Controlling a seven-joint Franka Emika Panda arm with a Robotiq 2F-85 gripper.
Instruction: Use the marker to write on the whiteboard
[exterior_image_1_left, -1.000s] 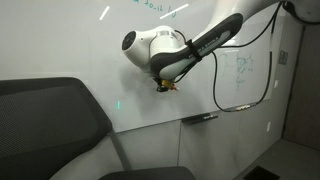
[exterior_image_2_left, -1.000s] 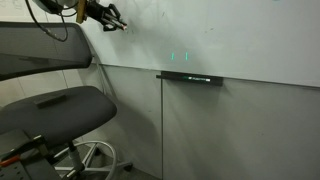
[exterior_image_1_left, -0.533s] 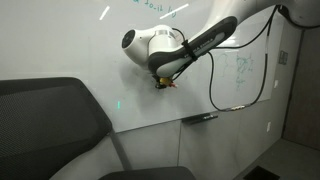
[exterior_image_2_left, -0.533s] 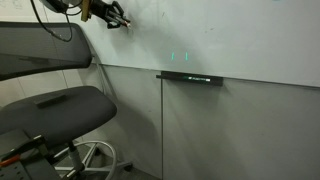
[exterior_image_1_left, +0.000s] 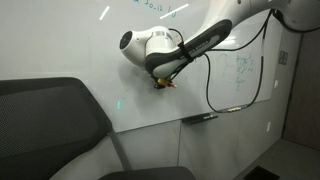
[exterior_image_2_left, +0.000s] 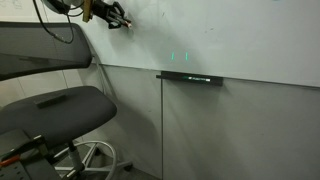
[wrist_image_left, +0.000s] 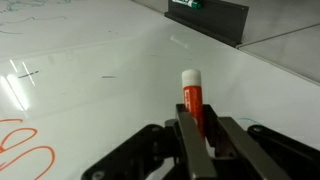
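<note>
My gripper (wrist_image_left: 203, 140) is shut on the marker (wrist_image_left: 192, 100), an orange-red stick with a white end that points at the whiteboard (wrist_image_left: 110, 60). In an exterior view the gripper (exterior_image_1_left: 162, 83) sits against the whiteboard (exterior_image_1_left: 90, 50) below the white wrist, the small orange marker (exterior_image_1_left: 167, 85) at its tip. In an exterior view the gripper (exterior_image_2_left: 112, 18) is at the top left, close to the whiteboard (exterior_image_2_left: 220, 35). Orange scribbles (wrist_image_left: 25, 150) show on the board at the lower left of the wrist view.
A dark bar-shaped item (exterior_image_2_left: 189, 77) hangs on the board's lower edge, also seen in an exterior view (exterior_image_1_left: 200, 118) and the wrist view (wrist_image_left: 208, 18). A dark grey chair (exterior_image_1_left: 50, 125) stands in front; its seat (exterior_image_2_left: 60, 108) shows too. A black cable (exterior_image_1_left: 235, 95) hangs from the arm.
The arm has shifted slightly left and up along the board; the gripper still holds the marker.
</note>
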